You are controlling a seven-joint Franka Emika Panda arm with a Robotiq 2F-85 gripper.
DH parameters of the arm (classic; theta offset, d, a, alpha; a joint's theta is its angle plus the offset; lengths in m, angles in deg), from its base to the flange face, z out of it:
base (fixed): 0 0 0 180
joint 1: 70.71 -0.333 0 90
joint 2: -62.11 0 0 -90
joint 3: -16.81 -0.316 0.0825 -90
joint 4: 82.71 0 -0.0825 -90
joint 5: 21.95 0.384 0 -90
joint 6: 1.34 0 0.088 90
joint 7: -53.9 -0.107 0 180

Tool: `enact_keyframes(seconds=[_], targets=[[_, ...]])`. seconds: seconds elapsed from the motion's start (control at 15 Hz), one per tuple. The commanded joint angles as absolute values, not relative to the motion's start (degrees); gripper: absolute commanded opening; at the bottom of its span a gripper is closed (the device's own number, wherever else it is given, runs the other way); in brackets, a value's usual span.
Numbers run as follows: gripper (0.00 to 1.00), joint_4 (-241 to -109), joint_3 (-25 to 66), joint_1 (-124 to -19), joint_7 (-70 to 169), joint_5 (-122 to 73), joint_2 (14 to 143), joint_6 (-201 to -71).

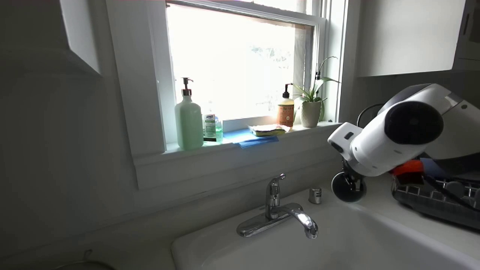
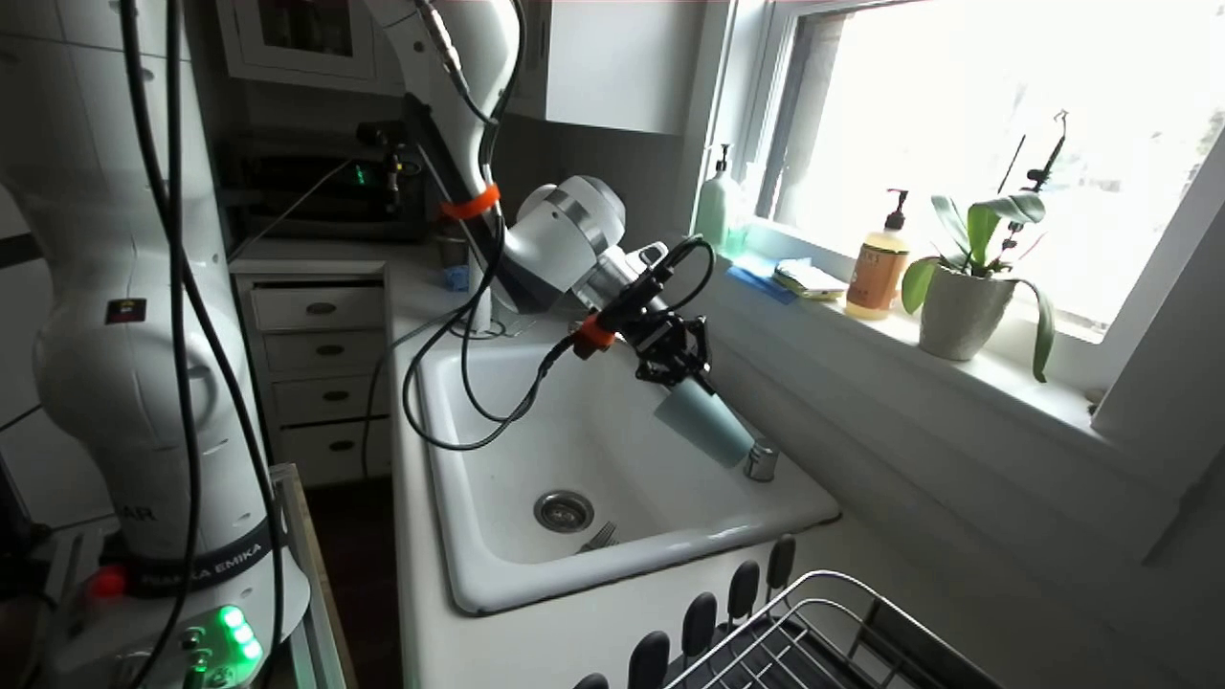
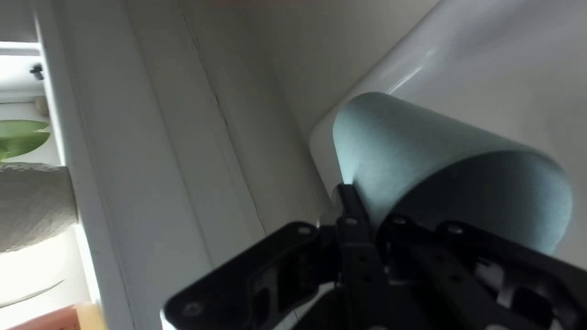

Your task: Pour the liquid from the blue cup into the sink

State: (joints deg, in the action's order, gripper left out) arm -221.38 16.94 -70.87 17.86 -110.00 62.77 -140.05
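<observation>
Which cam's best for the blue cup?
Wrist view: the blue cup looms largest, outer wall and open mouth both visible, though the claw covers part. Both exterior views show it smaller: a tilted side profile or a dark round end.

robot base point(image 2: 218, 586): "emika"; orange-labelled bottle point(image 1: 285, 112): "meyer"

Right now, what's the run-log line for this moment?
gripper: pinching cup wall | blue cup: tilted well over, near rim of sink | liquid: none visible
</observation>
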Motion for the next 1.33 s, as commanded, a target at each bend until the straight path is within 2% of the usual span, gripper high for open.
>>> enact_keyframes(seconds=[0.0, 0.67, 1.27], targets=[[0.01, -220.37, 18.72, -68.85, 30.63, -97.41, 60.97, -145.91], [0.01, -212.50, 22.82, -64.79, 69.66, -52.65, 61.66, -143.26], [0.01, -203.70, 27.71, -59.86, 93.52, -30.94, 64.83, -137.76]])
